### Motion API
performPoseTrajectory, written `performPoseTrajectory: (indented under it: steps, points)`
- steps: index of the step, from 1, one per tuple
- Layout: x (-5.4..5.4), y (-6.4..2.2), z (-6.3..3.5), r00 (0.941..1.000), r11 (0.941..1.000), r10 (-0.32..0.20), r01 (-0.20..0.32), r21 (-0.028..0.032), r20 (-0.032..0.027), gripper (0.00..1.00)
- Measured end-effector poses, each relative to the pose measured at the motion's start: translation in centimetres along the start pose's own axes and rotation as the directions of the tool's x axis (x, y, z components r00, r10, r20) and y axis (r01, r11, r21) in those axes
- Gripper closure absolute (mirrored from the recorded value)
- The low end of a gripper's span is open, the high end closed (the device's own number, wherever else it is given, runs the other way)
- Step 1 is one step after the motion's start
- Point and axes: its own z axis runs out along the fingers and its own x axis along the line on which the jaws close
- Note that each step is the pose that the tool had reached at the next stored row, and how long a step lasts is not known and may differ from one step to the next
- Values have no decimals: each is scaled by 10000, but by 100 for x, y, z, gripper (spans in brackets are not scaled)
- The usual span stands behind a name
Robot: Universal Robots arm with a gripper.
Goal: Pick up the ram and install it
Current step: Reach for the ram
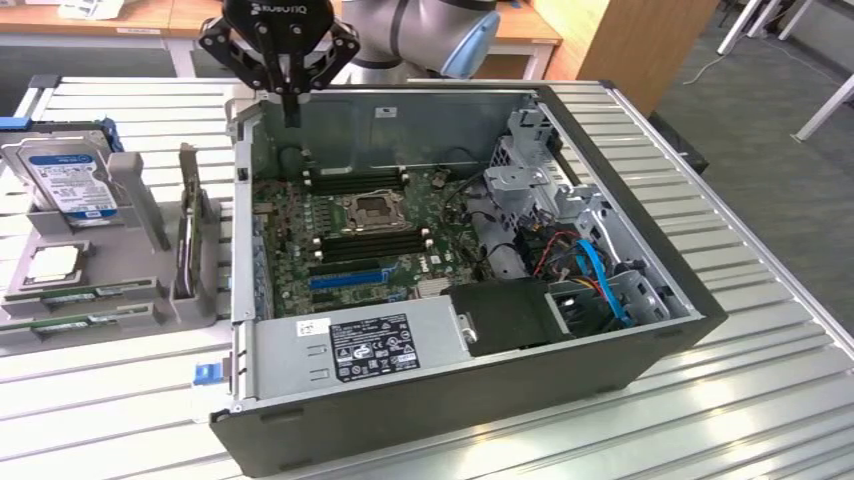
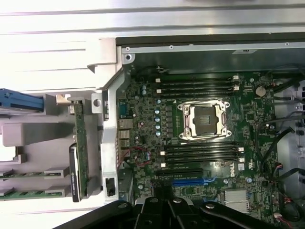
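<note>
Bright, even light falls from overhead. In the exterior view the slatted metal table [image 1: 761, 400] shines in pale bands, while the inside of the computer case [image 1: 400, 120] is dimmer. The motherboard [image 1: 354, 235] lies in soft shadow (darkest along the far wall). In the wrist view the table glares nearly white, and the gripper [image 2: 164, 196] shows as a flat black shape.

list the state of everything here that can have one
gripper, shut, holding nothing, above the case's far wall
computer case, lying on its side, side panel off
ram slots, empty
cpu socket, uncovered, no cooler on it
ram sticks, two, lying in the grey holder, not held
hard drive, propped upright in the holder
</note>
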Motion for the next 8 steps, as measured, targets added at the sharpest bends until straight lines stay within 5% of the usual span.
performPoseTrajectory:
  steps: [8]
  points:
    - [115, -9, -2, 10000, 10000, 0, 0, 0, 0, 90]
